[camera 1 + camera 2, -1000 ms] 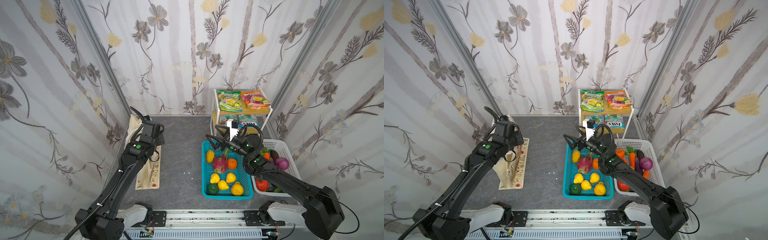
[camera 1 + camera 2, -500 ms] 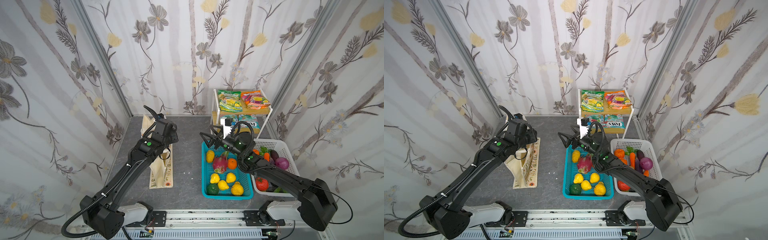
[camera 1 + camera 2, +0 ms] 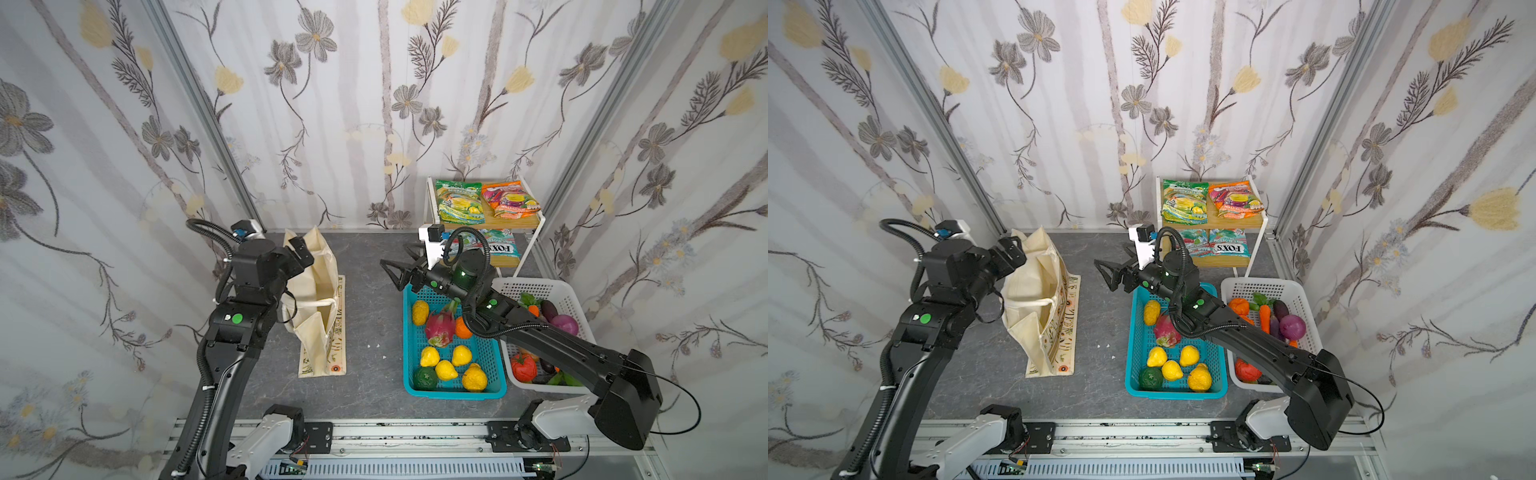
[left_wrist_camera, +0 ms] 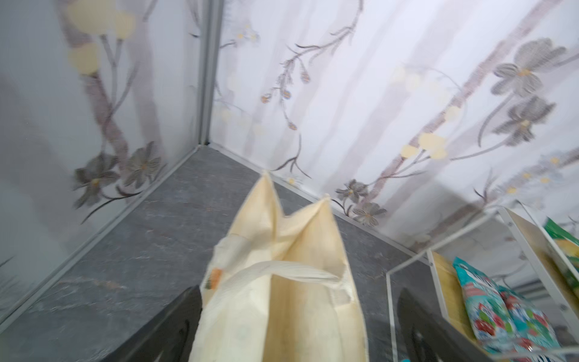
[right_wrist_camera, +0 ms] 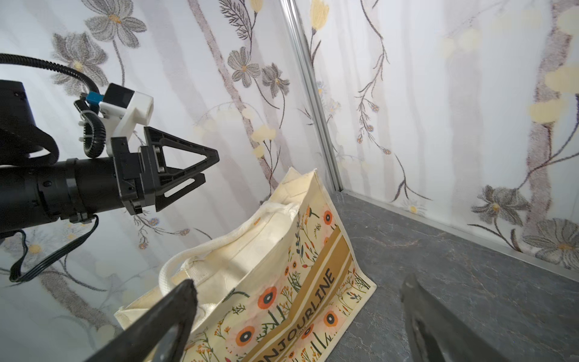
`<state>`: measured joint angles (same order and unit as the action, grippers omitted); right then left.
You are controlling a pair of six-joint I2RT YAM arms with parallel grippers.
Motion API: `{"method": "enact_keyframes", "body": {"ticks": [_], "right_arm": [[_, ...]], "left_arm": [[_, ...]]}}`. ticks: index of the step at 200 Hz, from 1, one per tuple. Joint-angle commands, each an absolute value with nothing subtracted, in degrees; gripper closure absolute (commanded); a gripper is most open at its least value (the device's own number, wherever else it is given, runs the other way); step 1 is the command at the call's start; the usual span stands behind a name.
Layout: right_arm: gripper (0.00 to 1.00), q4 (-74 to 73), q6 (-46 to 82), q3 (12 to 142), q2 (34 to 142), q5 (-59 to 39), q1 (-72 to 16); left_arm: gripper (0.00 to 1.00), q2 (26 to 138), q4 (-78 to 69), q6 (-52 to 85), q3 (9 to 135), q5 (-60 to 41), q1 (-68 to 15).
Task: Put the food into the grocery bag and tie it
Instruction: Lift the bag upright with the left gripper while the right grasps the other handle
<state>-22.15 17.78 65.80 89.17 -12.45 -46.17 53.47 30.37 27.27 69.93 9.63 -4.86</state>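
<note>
The grocery bag (image 3: 316, 299) (image 3: 1042, 316) stands upright on the grey floor at the left, mouth open, white rope handles lying across it. My left gripper (image 3: 301, 253) (image 4: 294, 329) hovers above and to the left of it, open, fingers clear of the bag and gripping nothing. My right gripper (image 3: 395, 259) (image 5: 297, 301) is open and empty, pointing at the bag's printed side (image 5: 282, 266) across a gap of bare floor. The food: dragon fruit (image 3: 439, 328), orange (image 3: 462, 327) and lemons (image 3: 430, 356) in the teal basket (image 3: 455, 392); purple onion (image 3: 564, 325); green (image 3: 459, 201) and orange (image 3: 510, 201) snack packets.
A white basket (image 3: 540, 286) of vegetables sits right of the teal one. The snack packets lie on a two-tier white shelf (image 3: 536, 241) in the back right corner. Floral walls close in on three sides. A metal rail (image 3: 374, 432) runs along the front.
The left arm brought the bag from the left wall toward the middle, stood it upright and opened its jaws off it. The right gripper swung left toward the bag, staying open.
</note>
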Motion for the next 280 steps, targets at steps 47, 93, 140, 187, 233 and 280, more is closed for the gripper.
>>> {"method": "enact_keyframes", "body": {"ticks": [47,93,140,187,233,280], "right_arm": [[0.02,2.4,-1.0,90.2,101.7,-7.8,-56.1],[0.08,12.7,-7.5,105.1,113.2,-7.1,-62.5],[0.18,18.0,-9.8,114.5,121.1,-3.0,-66.4],[0.27,16.7,-9.7,115.5,124.7,-2.1,-67.2],[0.41,13.9,-9.0,116.3,127.0,-1.1,-67.7],[0.62,14.0,-9.5,116.7,127.5,2.7,-67.7]], "left_arm": [[0.13,43.9,25.9,32.2,54.9,-15.6,19.2],[0.12,43.1,19.2,35.5,48.4,-24.7,27.3],[0.13,43.9,15.4,36.2,44.7,-25.9,27.4],[0.17,45.0,14.4,34.6,45.8,-26.1,27.4],[0.18,45.8,13.5,35.4,44.3,-25.7,26.7],[0.15,45.4,13.1,34.7,43.8,-24.0,26.0]]}}
